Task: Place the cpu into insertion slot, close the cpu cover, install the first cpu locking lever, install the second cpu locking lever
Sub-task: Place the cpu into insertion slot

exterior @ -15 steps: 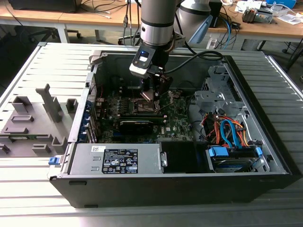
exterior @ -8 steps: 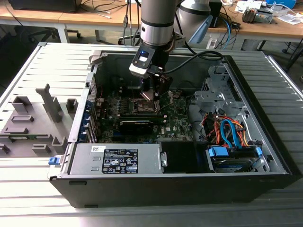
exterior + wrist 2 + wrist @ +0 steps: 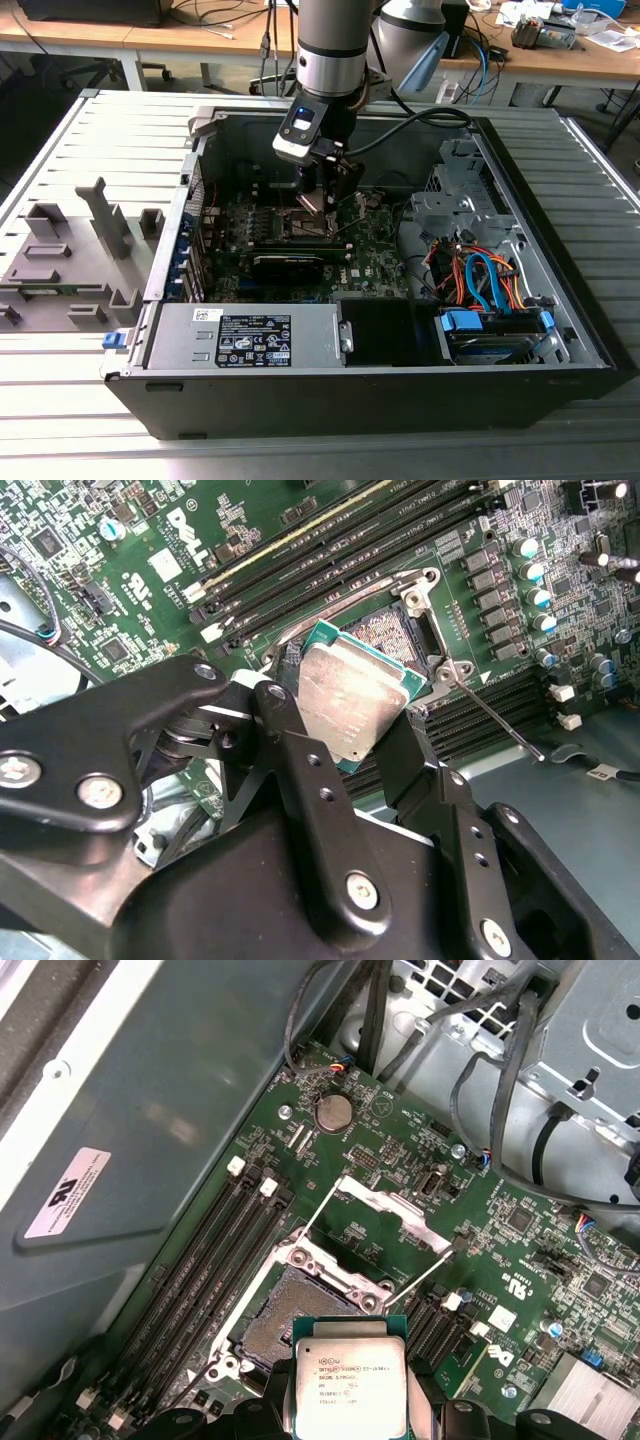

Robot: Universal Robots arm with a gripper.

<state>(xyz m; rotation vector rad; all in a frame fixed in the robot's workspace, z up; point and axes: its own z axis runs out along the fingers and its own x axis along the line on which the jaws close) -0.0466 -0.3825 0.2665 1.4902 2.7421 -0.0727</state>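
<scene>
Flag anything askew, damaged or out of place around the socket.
Nothing stands out. The cpu is clamped in the jaws of the gripper over the bare insertion slot, not yet seated. The cpu cover is swung open beside the slot, and no damage shows.

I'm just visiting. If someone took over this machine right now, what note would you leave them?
Gripper: fingers shut on the cpu, down inside the computer case.
Cpu: held just over the insertion slot, not seated.
Cpu cover: swung open; both locking levers unlatched.
Done: cpu in grasp at the slot.
Left: seating it, closing the cover, both levers.
</scene>
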